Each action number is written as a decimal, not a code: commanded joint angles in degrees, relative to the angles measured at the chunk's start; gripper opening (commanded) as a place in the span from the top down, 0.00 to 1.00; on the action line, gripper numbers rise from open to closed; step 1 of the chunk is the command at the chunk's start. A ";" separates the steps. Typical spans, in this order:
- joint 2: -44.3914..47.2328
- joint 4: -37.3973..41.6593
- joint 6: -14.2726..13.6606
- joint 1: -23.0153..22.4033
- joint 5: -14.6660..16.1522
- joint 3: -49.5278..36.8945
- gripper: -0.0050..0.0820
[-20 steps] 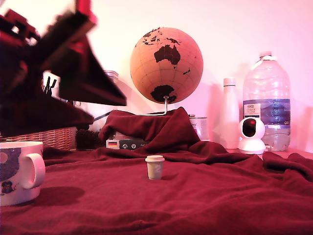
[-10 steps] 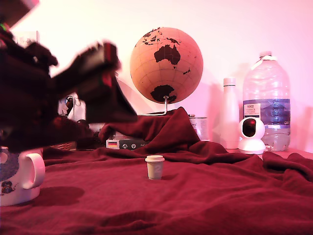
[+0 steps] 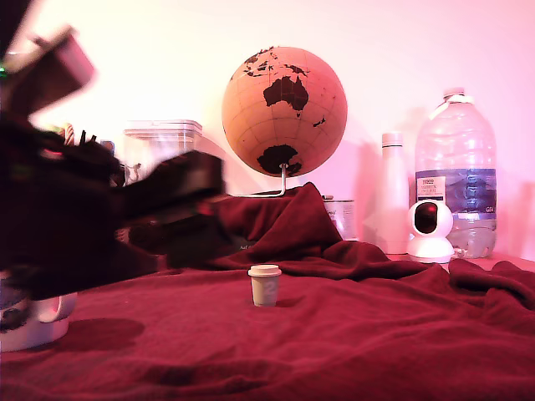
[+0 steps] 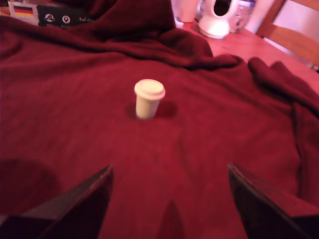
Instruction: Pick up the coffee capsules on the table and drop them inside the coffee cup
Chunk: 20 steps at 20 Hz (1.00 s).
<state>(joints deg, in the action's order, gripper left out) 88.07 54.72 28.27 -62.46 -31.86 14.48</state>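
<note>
— One coffee capsule (image 3: 265,284) is all I count, standing rim-up on the red-draped counter (image 3: 351,334), out in the open near the middle. Where's the coffee cup?

— At the exterior view's left edge. Only the lower part of the coffee cup (image 3: 25,322) shows, because the blurred dark arm sits in front of it. Its mouth is hidden, so I can't tell what it holds.

— Other containers?

— A clear lidded canister (image 3: 163,142) behind the arm; contents too blurred to read. A white bottle (image 3: 392,192) and a large water jug (image 3: 456,167) stand at the back on the exterior view's right, the jug looking partly full. A small white camera (image 3: 430,230) sits just in front of the jug, and a globe (image 3: 284,110) rises above the bunched cloth.

— And the hand?

— The exterior view smears it into a dark shape. The wrist view is clearer: the hand (image 4: 169,199) has its two fingers (image 4: 79,204) spread wide apart with nothing between them but cloth, and the capsule (image 4: 148,98) stands well ahead of them, untouched.

— Anything only the wrist view gives?

— A box with a German flag label (image 4: 22,10) at the cloth's far edge, and bare wooden surface (image 4: 239,47) past the fleece.
</note>
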 commanded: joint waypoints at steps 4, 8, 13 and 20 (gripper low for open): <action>5.40 1.29 -1.29 0.85 -0.07 4.44 0.18; 7.19 1.77 -0.85 2.99 1.68 5.57 0.18; 8.04 2.19 -0.66 5.62 6.27 6.40 0.18; 11.82 0.70 -0.22 8.46 10.67 10.58 0.18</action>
<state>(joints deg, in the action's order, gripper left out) 98.96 55.37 27.94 -54.19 -21.32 24.49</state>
